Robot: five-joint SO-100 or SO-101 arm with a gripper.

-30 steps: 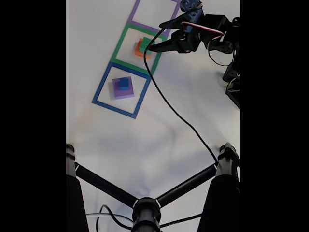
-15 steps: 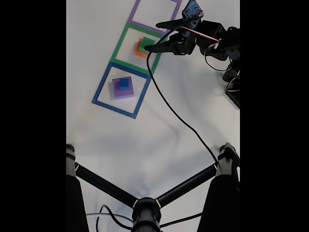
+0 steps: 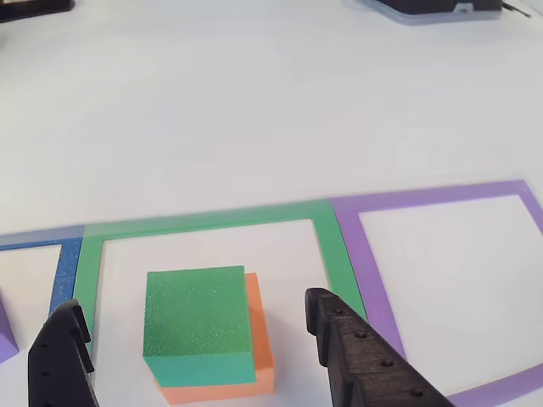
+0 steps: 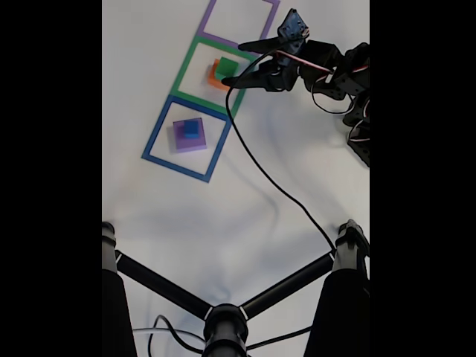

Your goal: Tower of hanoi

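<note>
White table (image 4: 223, 216), three tape outlines in a diagonal row near its far edge in the fixed view: blue outline (image 4: 158, 128) lowest, green outline (image 4: 184, 66) in the middle, purple outline (image 4: 209, 21) at the top edge of the picture.

Green block (image 3: 196, 313) sits on the orange block (image 3: 260, 339), both inside the green outline. In the other view the green one is shifted toward the left of the orange one, so a strip of orange shows along the right side and along the near bottom edge. In the fixed view the same pair (image 4: 225, 69) lies toward the right side of the green outline.

Blue cube (image 4: 191, 129) rests on the purple slab (image 4: 181, 138), both inside the blue outline, roughly centred. In the other view just a corner of the purple slab (image 3: 5, 339) shows at the left edge.

Gripper (image 3: 195, 339): jaws apart, one black finger (image 3: 61, 352) to the left of the green-on-orange stack, the other (image 3: 356, 352) to its right. Both fingers stand clear of the blocks, white table visible between each finger and the stack. In the fixed view the gripper (image 4: 232, 63) reaches in from the right edge of the table, its tips on either side of the stack.

A black cable (image 4: 275, 182) trails from the arm across the table toward the near edge. Black tripod legs (image 4: 156, 286) cross the near part of the fixed view.
</note>
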